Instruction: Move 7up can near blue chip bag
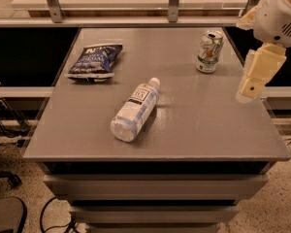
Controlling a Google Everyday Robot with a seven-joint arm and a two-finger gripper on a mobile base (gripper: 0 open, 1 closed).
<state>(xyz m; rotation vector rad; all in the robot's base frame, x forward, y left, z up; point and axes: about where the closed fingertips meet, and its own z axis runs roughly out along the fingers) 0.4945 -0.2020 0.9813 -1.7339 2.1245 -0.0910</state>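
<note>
The 7up can (pixel 209 51), white and green with a silver top, stands upright at the far right of the grey table (pixel 194 125). The blue chip bag (pixel 95 60) lies flat at the far left. My gripper (pixel 256 77) hangs at the right edge of the table, to the right of the can and a little nearer the front, apart from the can and holding nothing that I can see.
A clear plastic water bottle (pixel 135 109) with a white label lies on its side in the middle of the table, between bag and can. A shelf with metal posts (pixel 173 1) runs along the back. Drawers sit below the table front.
</note>
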